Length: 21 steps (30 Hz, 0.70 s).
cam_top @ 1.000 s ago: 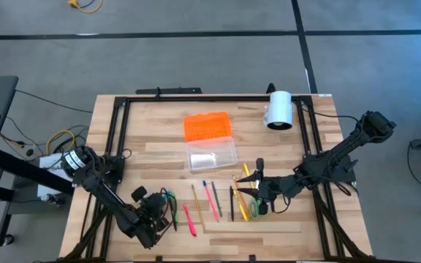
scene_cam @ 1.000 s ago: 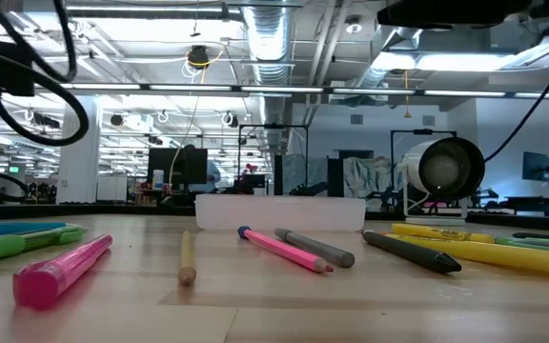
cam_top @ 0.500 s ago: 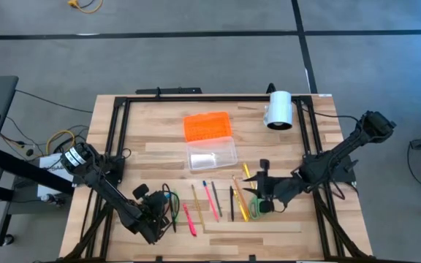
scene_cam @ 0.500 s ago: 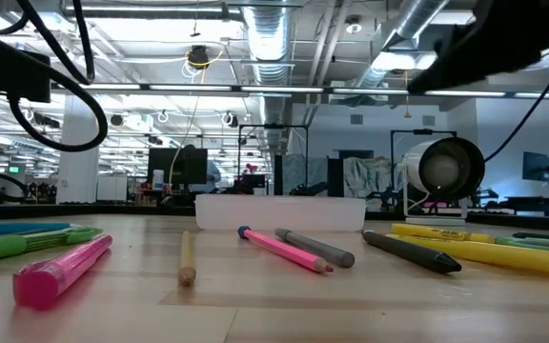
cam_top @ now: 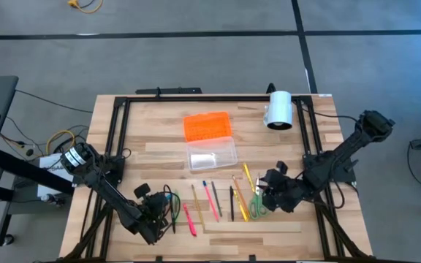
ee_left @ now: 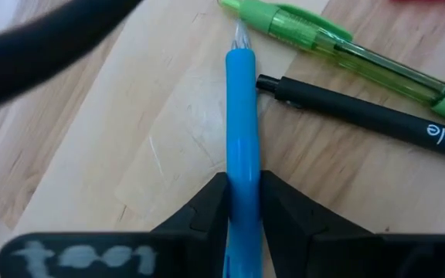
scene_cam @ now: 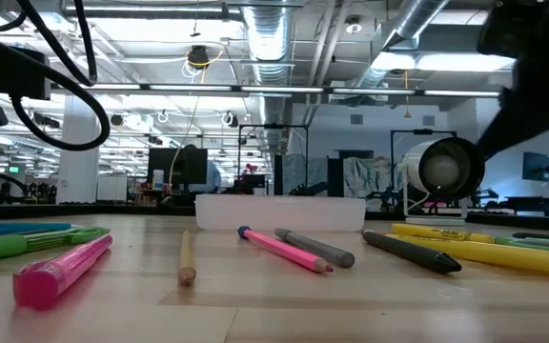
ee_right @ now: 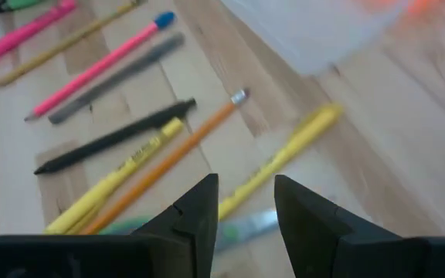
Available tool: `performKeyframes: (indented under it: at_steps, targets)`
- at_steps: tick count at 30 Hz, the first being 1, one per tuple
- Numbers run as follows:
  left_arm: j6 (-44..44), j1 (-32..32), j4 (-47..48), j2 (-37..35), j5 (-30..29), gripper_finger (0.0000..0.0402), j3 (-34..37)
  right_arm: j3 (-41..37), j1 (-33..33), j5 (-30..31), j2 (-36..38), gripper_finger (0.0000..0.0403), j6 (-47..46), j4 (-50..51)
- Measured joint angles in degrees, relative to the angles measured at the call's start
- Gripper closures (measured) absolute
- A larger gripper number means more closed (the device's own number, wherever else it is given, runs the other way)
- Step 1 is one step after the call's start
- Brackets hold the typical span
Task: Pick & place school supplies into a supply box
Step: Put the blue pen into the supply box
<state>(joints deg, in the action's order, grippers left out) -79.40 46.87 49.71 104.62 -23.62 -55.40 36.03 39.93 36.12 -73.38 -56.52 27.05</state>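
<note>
Pens and pencils lie in a row on the near half of the wooden table [cam_top: 159,157]. My left gripper [cam_top: 165,210] is at the row's left end, shut on a blue pen [ee_left: 242,116] beside a green pen [ee_left: 331,42] and a black pen [ee_left: 361,116]. My right gripper [cam_top: 264,199] hovers open over the right end, above a yellow marker [ee_right: 114,185], an orange pencil [ee_right: 168,158] and a yellow pen [ee_right: 284,154]. The supply box [cam_top: 212,155] stands open, and its orange lid [cam_top: 208,126] lies just beyond it. My left gripper pinches the blue pen's barrel [ee_left: 242,181] between its two fingers, one on each long side. The fingers [ee_left: 211,212] slant down from above. The pen lies flat on the wood, its clear tip [ee_left: 240,35] pointing away from the gripper.
A white cylinder [cam_top: 278,109] lies at the far right of the table. A pink highlighter [cam_top: 186,214], a wooden pencil [cam_top: 196,201], a pink pen [cam_top: 209,197], a grey pen [cam_top: 215,199] and a black pen [cam_top: 232,203] fill the row's middle. Green scissors [cam_top: 258,208] lie under my right gripper.
My right gripper has sunk toward the table and shifted toward the right edge, tipping downward so that its fingers now point down at the yellow pens. My left gripper has stayed in place over the blue pen.
</note>
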Motion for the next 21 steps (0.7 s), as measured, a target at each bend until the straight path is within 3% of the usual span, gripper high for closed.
performKeyframes:
  at_steps: [11,21]
  targets:
    - [4.0,-0.1,-1.2,-0.1,2.1,0.0344,0.0,0.0,7.1,0.0,-0.1,0.0282,-17.8,8.5]
    - [8.4,-0.1,-1.9,-0.1,3.6,0.0344,0.0,0.0,11.9,0.1,-9.5,0.0282,-27.3,9.4]
